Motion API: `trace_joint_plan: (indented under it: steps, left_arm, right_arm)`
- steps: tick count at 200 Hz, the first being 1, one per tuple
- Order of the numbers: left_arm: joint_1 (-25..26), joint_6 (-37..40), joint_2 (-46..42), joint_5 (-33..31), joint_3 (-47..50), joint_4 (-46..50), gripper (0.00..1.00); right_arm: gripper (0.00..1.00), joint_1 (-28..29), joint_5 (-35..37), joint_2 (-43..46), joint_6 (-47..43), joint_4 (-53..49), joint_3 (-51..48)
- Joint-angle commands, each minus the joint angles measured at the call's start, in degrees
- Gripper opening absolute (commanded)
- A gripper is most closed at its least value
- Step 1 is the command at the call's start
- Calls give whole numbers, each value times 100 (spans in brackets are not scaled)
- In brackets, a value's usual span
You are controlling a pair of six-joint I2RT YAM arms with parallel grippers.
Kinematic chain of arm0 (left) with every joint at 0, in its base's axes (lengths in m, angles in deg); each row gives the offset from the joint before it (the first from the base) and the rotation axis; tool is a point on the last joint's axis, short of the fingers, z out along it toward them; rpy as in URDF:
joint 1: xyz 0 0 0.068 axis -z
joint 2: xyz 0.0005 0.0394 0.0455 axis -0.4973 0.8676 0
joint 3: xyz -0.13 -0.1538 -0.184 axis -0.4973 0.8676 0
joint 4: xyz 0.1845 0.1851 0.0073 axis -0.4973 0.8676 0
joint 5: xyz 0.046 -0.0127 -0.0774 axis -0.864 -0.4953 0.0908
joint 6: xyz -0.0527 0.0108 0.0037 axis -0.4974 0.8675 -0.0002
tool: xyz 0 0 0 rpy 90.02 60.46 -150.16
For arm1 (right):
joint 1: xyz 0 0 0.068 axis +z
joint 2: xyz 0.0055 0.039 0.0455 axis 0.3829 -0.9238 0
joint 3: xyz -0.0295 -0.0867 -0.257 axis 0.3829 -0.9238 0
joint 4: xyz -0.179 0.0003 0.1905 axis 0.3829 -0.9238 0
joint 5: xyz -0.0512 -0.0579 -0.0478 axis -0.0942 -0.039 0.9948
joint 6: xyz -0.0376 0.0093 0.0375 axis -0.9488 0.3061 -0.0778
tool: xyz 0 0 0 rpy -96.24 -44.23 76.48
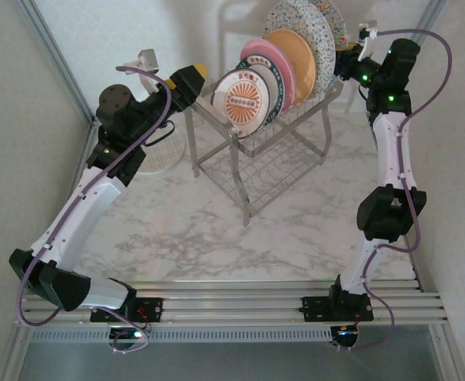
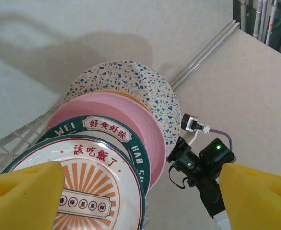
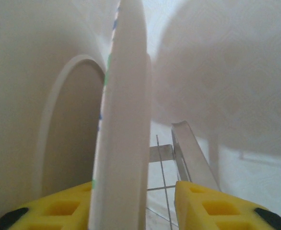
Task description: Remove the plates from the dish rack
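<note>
My left claw (image 1: 194, 74) hangs up at the left end of the dish rack (image 1: 284, 143), its yellow fingers (image 2: 25, 196) spread wide and holding nothing. From its wrist camera, the front sunburst plate (image 2: 83, 191) lies low between the two fingers, close in, and I see no contact with either.

The rack stands on the marble table (image 1: 177, 230), and its upper tier is full of plates on edge, in a row running back and to the right. First come two small dark-rimmed plates, the sunburst one in front and a second one (image 2: 114, 129) just behind it. After those come the pink plate (image 1: 266, 54), the orange plate (image 1: 294, 57) and the big speckled plates (image 1: 308, 30) at the far end. The lower tier looks bare wire.

My right claw (image 3: 133, 188) is at the far right end of the row, straddling the rim of a speckled plate (image 3: 126, 110). One yellow pad seems to touch the rim; the other stands a little off, so there is no pinch. I cannot tell which of the speckled plates it is.
</note>
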Motion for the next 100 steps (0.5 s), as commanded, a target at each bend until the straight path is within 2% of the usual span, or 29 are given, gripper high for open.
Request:
trace_joint_plan:
  steps: [1,100]
  left_arm:
    - [45,-16,2,121,-180,-174,84]
    - [57,-73,-56,129,-80,-258,84]
  right_arm:
    - [37,83,24,-92,-36,-90,232]
    - [11,230,45,17,-120,-259,329]
